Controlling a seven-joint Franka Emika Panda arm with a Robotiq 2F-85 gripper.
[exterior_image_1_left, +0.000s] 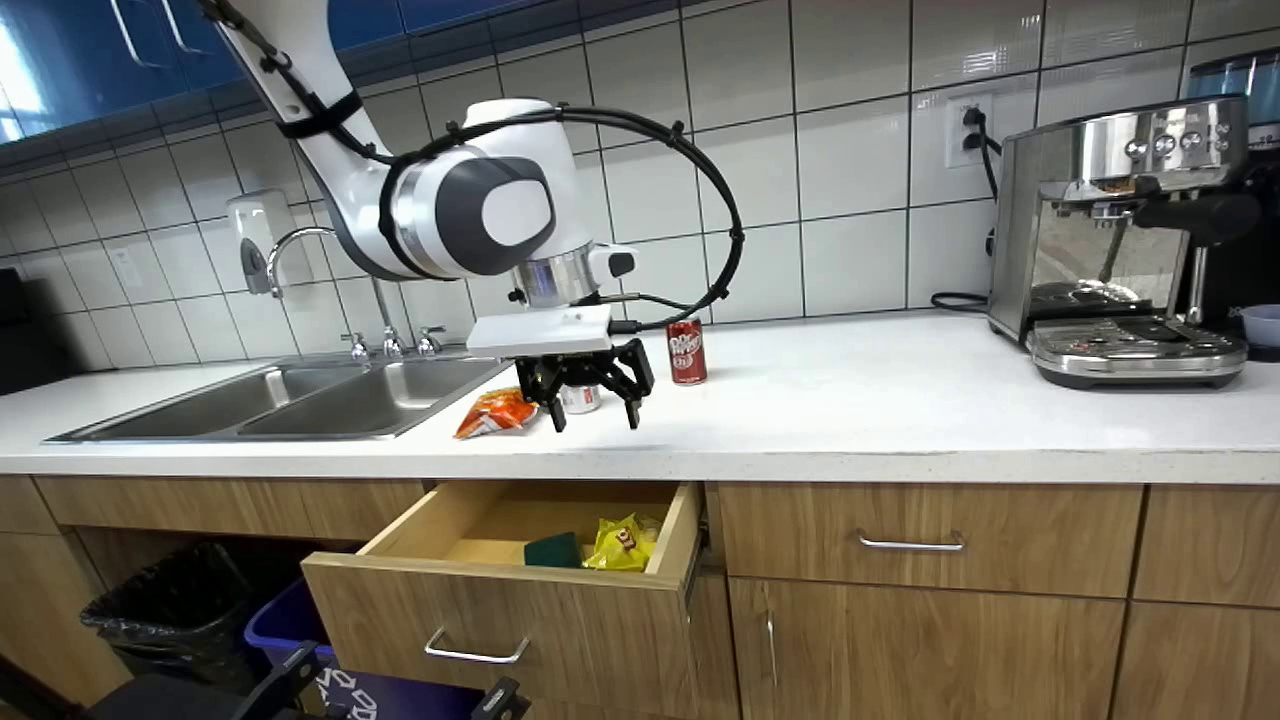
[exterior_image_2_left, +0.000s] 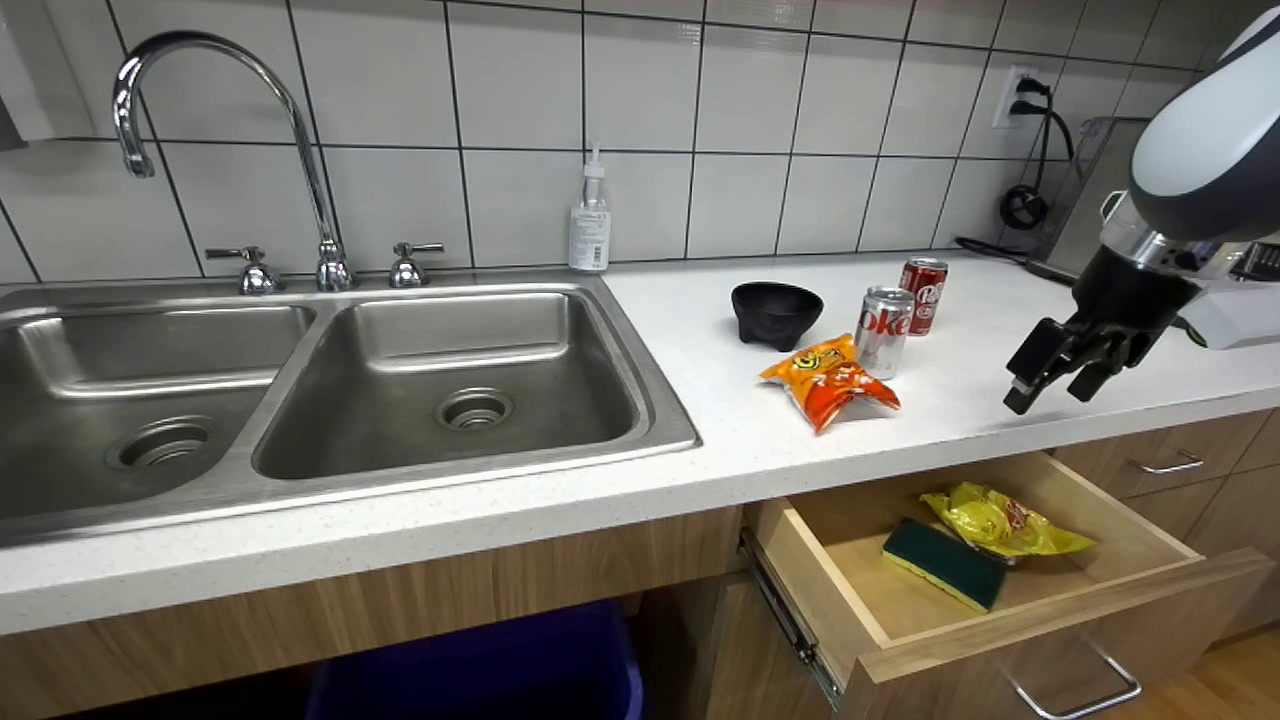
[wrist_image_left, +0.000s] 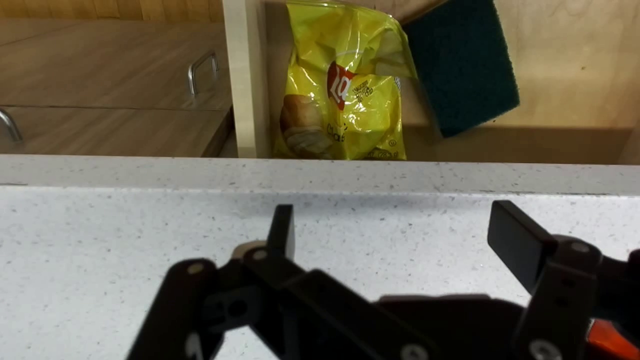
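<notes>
Gripper (wrist_image_left: 395, 229) spread above counter (exterior_image_1_left: 900, 400), tiled wall (exterior_image_1_left: 850, 160) behind; two cans (exterior_image_2_left: 882, 345) (exterior_image_2_left: 924, 300), one orange bag (exterior_image_2_left: 828, 382); in drawer (exterior_image_1_left: 500, 605), one sponge (exterior_image_2_left: 945, 560), one yellow bag (wrist_image_left: 347, 95).

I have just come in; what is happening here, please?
The white robot arm holds nothing: its black jaws hang open above the white speckled countertop. The open wooden drawer below contains a yellow plastic chip bag and a dark green sponge. An orange snack bag lies beside a silver can.

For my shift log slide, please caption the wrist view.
Open, empty pincer over the speckled countertop, with a yellow snack bag and dark green sponge in the open drawer.
</notes>
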